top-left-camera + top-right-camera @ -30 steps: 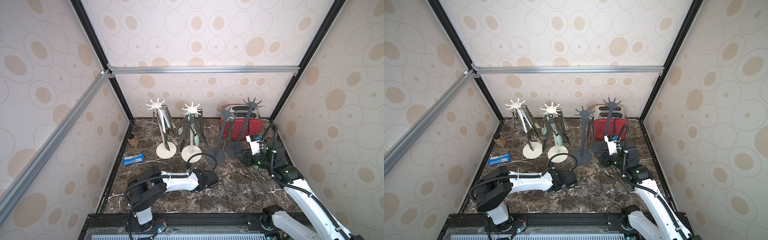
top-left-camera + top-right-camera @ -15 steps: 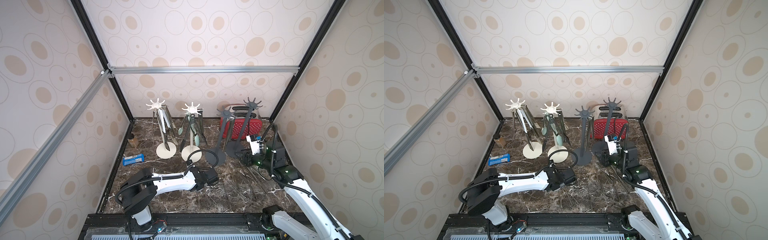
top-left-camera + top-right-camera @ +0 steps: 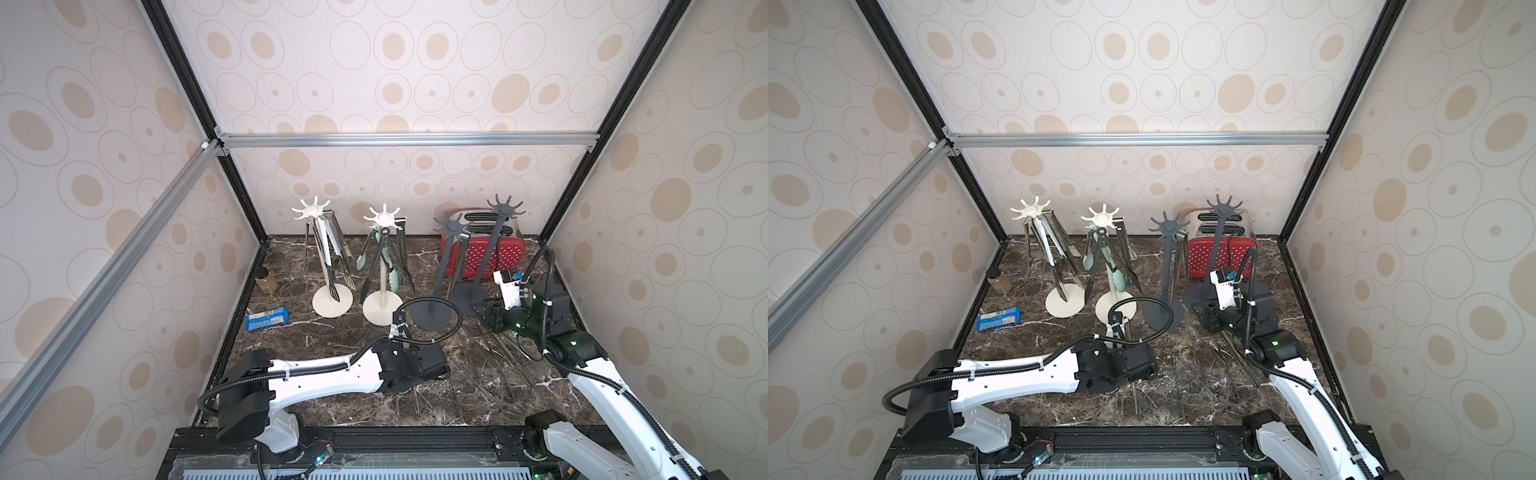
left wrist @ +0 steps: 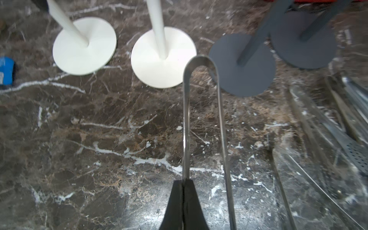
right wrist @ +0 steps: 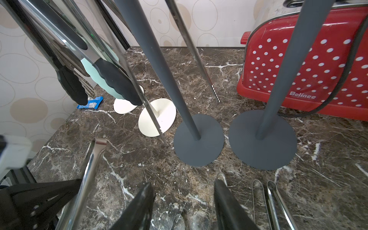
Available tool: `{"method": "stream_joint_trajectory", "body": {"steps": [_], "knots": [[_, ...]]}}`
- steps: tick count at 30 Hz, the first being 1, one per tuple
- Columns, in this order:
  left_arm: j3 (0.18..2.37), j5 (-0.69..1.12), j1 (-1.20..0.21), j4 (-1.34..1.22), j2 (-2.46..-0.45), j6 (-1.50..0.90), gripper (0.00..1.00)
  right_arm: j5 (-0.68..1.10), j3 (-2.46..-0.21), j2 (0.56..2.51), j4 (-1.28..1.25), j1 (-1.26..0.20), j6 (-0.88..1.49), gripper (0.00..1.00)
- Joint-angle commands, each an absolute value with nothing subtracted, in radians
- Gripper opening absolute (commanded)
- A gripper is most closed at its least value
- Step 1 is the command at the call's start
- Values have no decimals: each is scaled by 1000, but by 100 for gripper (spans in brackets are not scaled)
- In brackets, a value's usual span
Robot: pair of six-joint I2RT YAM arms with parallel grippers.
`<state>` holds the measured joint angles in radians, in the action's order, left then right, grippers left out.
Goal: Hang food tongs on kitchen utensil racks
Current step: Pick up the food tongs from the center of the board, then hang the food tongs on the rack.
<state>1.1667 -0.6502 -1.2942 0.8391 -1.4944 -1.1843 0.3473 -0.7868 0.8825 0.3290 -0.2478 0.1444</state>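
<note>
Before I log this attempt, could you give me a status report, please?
Left gripper shut on one arm of steel tongs. Right gripper open, empty, over loose tongs. Dark grey rack base close ahead of held tongs.

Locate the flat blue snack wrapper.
In both top views the blue snack wrapper lies by the left wall, in front of the small brown jar, left of the leftmost cream-white round rack base.

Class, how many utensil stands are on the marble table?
4: a cream stand far left, another beside it, a dark grey stand next, another before the red toaster. None seems hidden.
</note>
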Motion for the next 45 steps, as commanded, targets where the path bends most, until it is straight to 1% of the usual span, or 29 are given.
{"method": "stream_joint_trajectory", "body": {"steps": [1, 6, 11, 21, 23, 27, 30, 34, 39, 45], "knots": [[1187, -774, -1322, 825, -1445, -971, 0, 337, -798, 868, 330, -252, 129, 51], [1134, -812, -1328, 653, -1338, -770, 0, 337, -799, 857, 326, -252, 125, 51], [1091, -809, -1328, 436, -1232, -556, 0, 336, -803, 847, 318, -251, 124, 51], [1117, -814, -1321, 204, -1159, -203, 0, 335, -815, 834, 320, -251, 124, 51], [1120, -800, -1305, 173, -1147, -169, 0, 333, -817, 829, 322, -251, 123, 51], [1113, -689, -1239, 111, -1121, -146, 0, 329, -819, 821, 324, -251, 121, 51], [1120, -645, -1212, 70, -1118, -110, 0, 321, -823, 820, 333, -251, 121, 51], [1153, -599, -1174, 39, -1139, -59, 0, 321, -828, 821, 337, -250, 121, 51], [1184, -486, -1101, 4, -1173, -63, 0, 320, -833, 821, 347, -250, 114, 51], [1234, -415, -1050, -28, -1219, -49, 0, 320, -832, 812, 360, -251, 92, 50]]}}
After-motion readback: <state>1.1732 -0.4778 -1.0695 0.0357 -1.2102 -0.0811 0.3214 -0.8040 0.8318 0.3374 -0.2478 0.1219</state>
